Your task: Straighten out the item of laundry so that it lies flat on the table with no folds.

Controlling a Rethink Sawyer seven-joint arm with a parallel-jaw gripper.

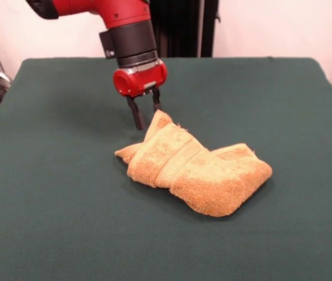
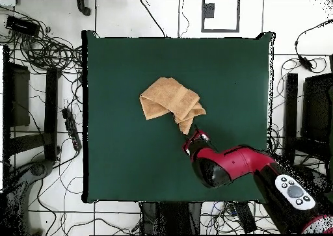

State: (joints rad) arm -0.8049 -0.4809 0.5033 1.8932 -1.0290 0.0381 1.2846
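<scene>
Looking from the front, you had the hand (image 1: 146,113) low at the towel's (image 1: 198,168) raised far corner, its two fingers wide apart and holding nothing that I could see. The towel lay bunched and folded near the middle of the tabletop (image 1: 48,175).

From overhead, the hand (image 2: 193,137) stood at the corner nearest the robot. I judged the grasp was not yet made; next you needed to pinch this corner and pull it outward.

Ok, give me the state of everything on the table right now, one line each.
Towel: crumpled and folded over itself, not flat, one corner raised at the gripper.
Gripper: low over the table, its two fingers just beside the raised corner; no grip yet.
Table: green cloth, towel near its middle.
</scene>
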